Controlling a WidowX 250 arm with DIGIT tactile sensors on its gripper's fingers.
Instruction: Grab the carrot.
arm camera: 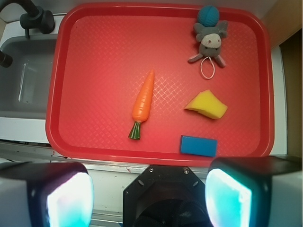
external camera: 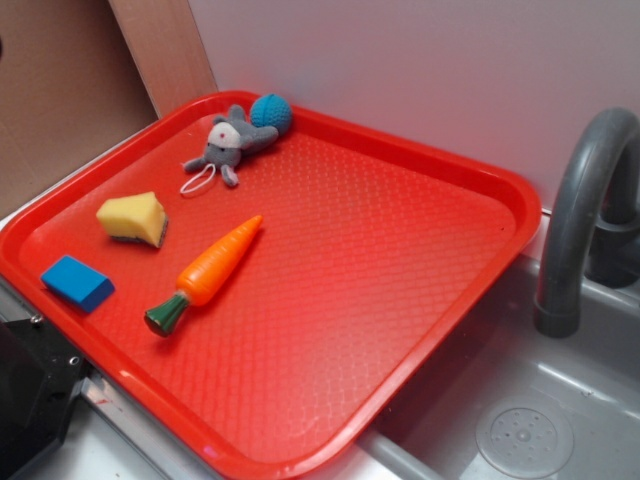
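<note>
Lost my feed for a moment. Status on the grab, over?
Gripper open, jaws wide, holding nothing, short of the tray. Carrot lying flat mid-tray, untouched. Sponge and blue block off to one side, nothing in the way.

Gripper high up, pointing straight down, jaws spread wide apart, nothing between them; both fingers fill wrist view's bottom edge.

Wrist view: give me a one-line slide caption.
Open gripper held back from the red tray, with the carrot lying untouched beside a yellow sponge, blue block and plush mouse.
</note>
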